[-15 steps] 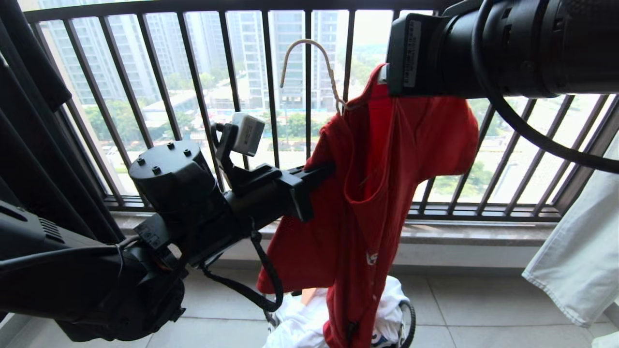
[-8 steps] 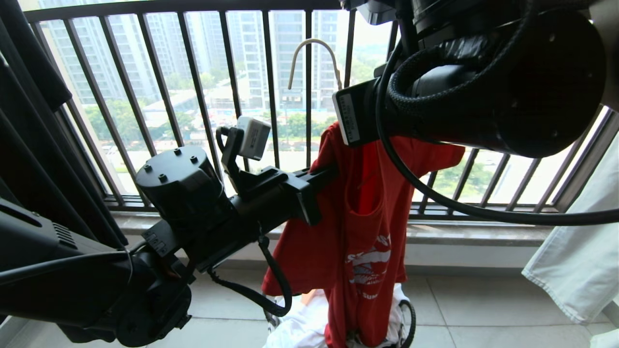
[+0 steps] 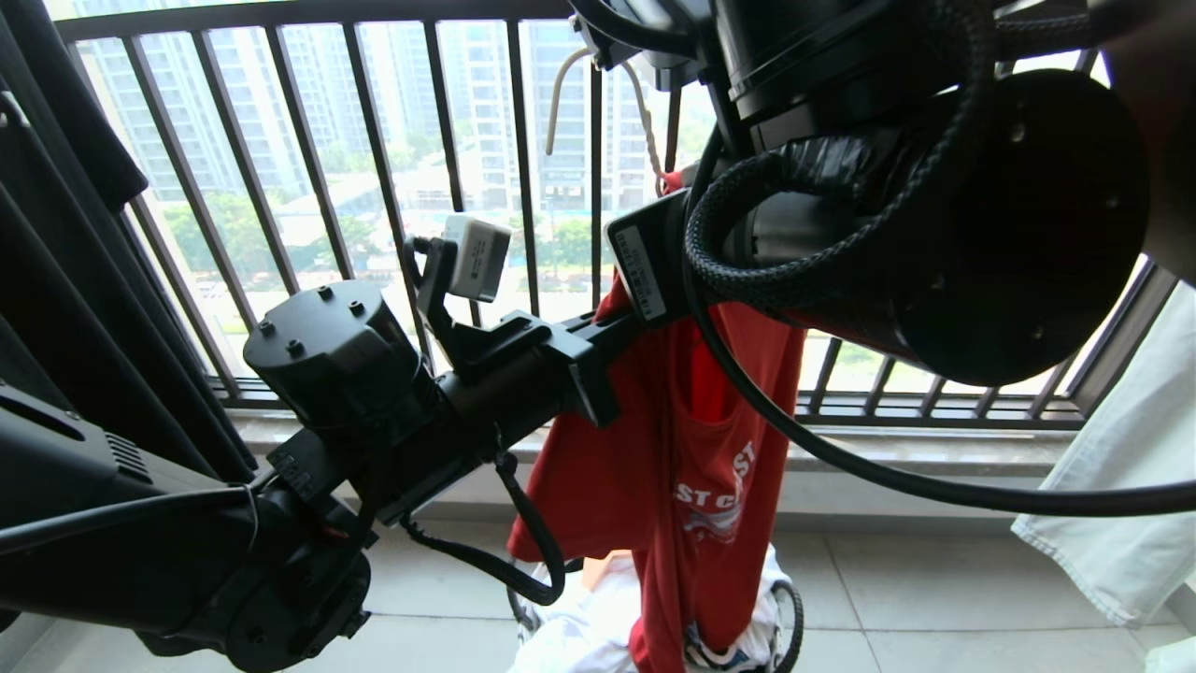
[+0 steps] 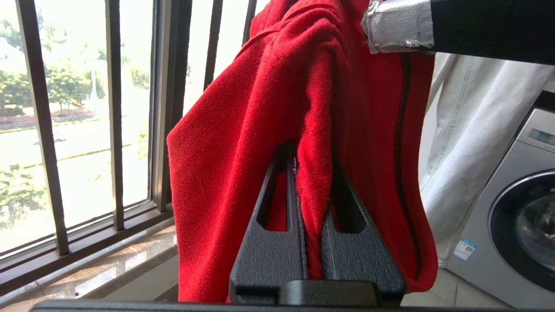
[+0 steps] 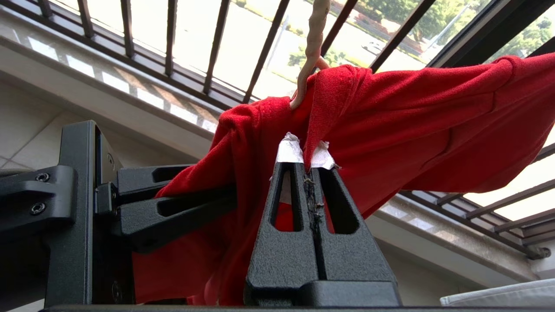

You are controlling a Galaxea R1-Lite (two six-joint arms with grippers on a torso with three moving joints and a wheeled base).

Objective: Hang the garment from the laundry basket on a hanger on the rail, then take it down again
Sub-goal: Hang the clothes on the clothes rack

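Both tools pinch the garment (image 3: 696,467): left tool (image 4: 313,190) clamps a fold at its side, right tool (image 5: 307,161) grips cloth beneath the hanger (image 3: 598,93) neck. It hangs before the railing (image 3: 392,187), chest print partly reading "ST C" and "ST", above the laundry basket (image 3: 792,622).

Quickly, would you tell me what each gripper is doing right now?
Left gripper: shut on a fold of the red T-shirt.
Right gripper: shut on the red T-shirt below the hanger neck.
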